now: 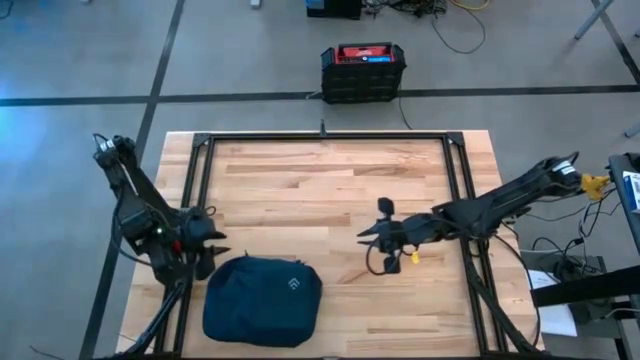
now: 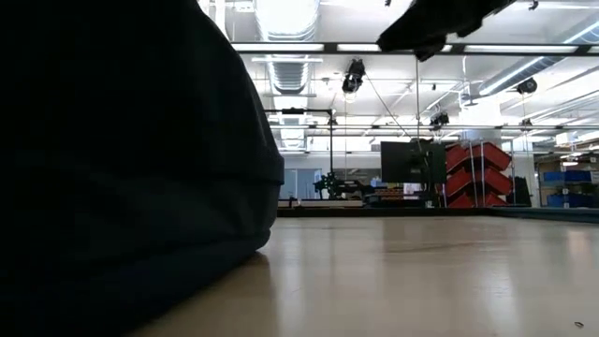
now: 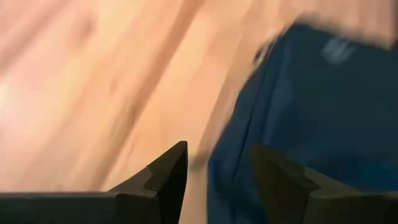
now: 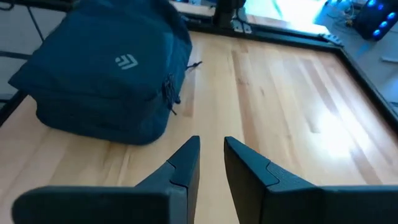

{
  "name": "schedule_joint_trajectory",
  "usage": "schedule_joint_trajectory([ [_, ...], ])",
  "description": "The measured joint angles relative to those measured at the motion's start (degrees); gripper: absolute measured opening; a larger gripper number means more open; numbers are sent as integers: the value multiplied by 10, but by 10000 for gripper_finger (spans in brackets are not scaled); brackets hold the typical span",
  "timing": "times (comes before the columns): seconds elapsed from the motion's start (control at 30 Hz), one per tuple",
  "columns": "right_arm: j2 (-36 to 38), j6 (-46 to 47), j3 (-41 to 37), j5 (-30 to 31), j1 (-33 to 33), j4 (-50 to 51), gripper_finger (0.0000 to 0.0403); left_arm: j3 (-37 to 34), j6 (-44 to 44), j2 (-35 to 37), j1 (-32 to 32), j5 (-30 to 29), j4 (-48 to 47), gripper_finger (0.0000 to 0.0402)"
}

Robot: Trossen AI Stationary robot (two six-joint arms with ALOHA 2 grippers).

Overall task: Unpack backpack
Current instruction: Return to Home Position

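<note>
From above, the navy backpack (image 1: pixel 262 301) is lying flat near the front left corner of the wooden table (image 1: pixel 330 190), white logo facing up. The left gripper (image 1: pixel 213 249) is hovering just beside the bag's upper left edge, while the right gripper (image 1: pixel 368 237) is hanging over bare wood well to the bag's right. A black crate with a red top (image 1: pixel 362 72) is sitting on the floor beyond the table.

The low view is showing only the backpack (image 2: pixel 122 159) as a dark bulk filling its left side, resting on the tabletop, with an arm's dark underside (image 2: pixel 440 23) overhead.

The left wrist view, blurred, is showing the left gripper (image 3: pixel 217 171) with fingers apart, the backpack's edge (image 3: pixel 311 112) just past them.

The right wrist view is showing what the others hide: the right gripper (image 4: pixel 211 149) with fingers slightly apart and empty, and the backpack (image 4: pixel 106 81) with its zipper pulls dangling.
</note>
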State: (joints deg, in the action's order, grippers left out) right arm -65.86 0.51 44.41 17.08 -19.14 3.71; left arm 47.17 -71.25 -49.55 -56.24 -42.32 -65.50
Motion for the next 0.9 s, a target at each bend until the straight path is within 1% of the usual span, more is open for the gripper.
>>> schedule_joint_trajectory([
  [0.1,36,-23,-9,19,0,8,52,-39,117,12,6,-96,107,145],
  [0.17,62,-39,-18,28,2,13,45,-71,186,28,19,-123,172,134],
  [0.27,104,-46,-40,35,10,17,33,-126,281,61,60,-116,276,112],
  [0.33,137,-46,-61,40,16,17,25,-166,351,90,99,-89,359,93],
  [0.4,173,-44,-90,40,21,17,17,-206,436,115,150,-40,460,73],
  [0.43,192,-39,-104,40,24,17,14,-225,481,128,180,-5,506,63],
  [0.53,254,-12,-154,40,31,15,5,-269,596,158,280,134,624,38],
  [0.6,304,8,-190,40,31,19,1,-287,638,175,356,211,664,25],
  [0.77,431,61,-274,40,30,17,2,-305,665,209,545,388,630,8],
  [0.83,480,81,-305,40,30,7,2,-305,680,223,603,460,611,4],
  [0.9,525,99,-336,40,30,-14,2,-305,696,243,640,513,597,2],
])
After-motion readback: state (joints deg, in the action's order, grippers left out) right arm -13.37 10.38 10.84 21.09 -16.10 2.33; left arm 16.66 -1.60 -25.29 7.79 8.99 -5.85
